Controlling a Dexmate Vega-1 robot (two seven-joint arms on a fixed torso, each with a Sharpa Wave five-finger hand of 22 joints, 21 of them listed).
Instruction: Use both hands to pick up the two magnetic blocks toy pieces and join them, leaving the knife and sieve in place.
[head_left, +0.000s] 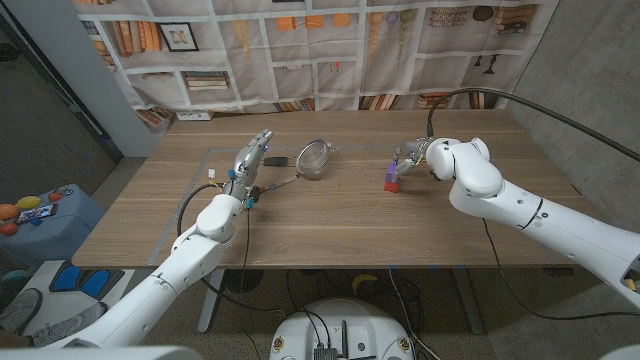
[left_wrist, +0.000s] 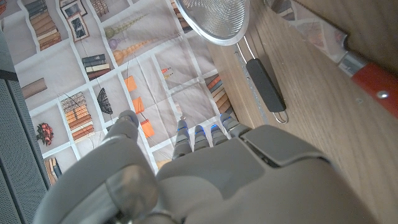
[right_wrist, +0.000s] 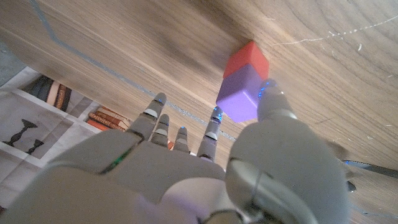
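The red and purple blocks (right_wrist: 244, 83) stand stacked as one joined piece on the table (head_left: 330, 225), touching the right hand (head_left: 415, 158), whose fingers (right_wrist: 211, 132) are spread without a firm clamp. The left hand (head_left: 250, 160) hovers with fingers apart near the sieve (head_left: 317, 157) and knife (left_wrist: 372, 79), holding nothing. Joining appears complete; the next move likely calls for withdrawing the right hand cleanly without toppling the piece.

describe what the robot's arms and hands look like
Both arms are glossy white, rounded shells with dark seams at the joints. A black cable loops off the left arm near its wrist, and a thick black cable arcs over the right arm. The left hand and right hand are matte grey and silver, with small blue lights on the fingertips.
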